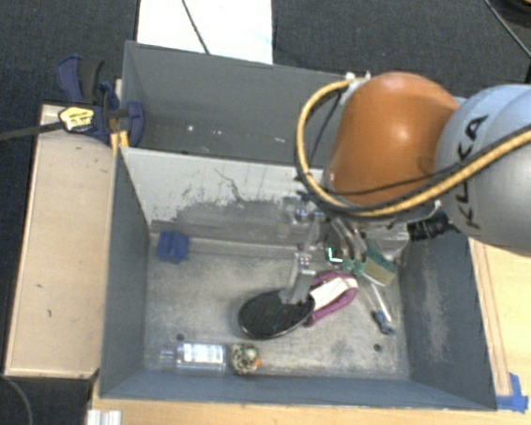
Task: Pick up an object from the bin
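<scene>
Down in the grey metal bin point(132, 268), reaching in over the right wall: gripper point(301, 291) under the arm's orange cover point(396, 136), low at mid-floor, at the right end of a glossy black oval object point(267, 316). Open or closed, cannot tell. Just right of it, touching the black oval, a purple-and-white handled piece point(334, 296). By the left wall, a small blue block point(172, 246). Along the near wall, a small clear bottle point(196, 354), a round brassy object point(245, 358) just beside.
</scene>
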Robot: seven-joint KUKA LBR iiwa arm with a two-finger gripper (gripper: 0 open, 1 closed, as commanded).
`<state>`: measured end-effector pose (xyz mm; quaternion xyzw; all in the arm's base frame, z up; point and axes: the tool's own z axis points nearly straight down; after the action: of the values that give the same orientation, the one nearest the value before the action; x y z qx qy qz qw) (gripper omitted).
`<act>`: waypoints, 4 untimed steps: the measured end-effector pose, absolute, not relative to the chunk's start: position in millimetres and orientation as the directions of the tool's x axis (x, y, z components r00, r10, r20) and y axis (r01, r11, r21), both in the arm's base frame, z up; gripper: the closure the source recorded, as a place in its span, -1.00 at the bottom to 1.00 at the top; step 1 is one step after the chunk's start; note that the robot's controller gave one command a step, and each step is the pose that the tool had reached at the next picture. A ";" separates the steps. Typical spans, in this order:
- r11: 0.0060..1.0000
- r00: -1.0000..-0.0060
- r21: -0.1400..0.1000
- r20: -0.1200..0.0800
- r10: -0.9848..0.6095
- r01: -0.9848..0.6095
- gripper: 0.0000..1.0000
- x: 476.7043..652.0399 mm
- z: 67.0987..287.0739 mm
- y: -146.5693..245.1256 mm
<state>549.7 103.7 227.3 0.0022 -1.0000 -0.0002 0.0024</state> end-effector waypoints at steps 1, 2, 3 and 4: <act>0.995 -0.995 0.000 0.000 0.101 0.101 -1.00 482.3 100.5 86.7; 0.999 -0.999 0.002 -0.011 -0.043 -0.043 -1.00 482.1 71.7 82.4; 0.999 -0.999 0.001 -0.008 -0.037 -0.037 1.00 481.3 71.4 81.8; 1.000 -1.000 0.002 -0.011 -0.021 -0.021 1.00 508.1 186.2 85.6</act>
<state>508.1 85.6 186.2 0.0103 -0.9999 -0.0010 -0.0054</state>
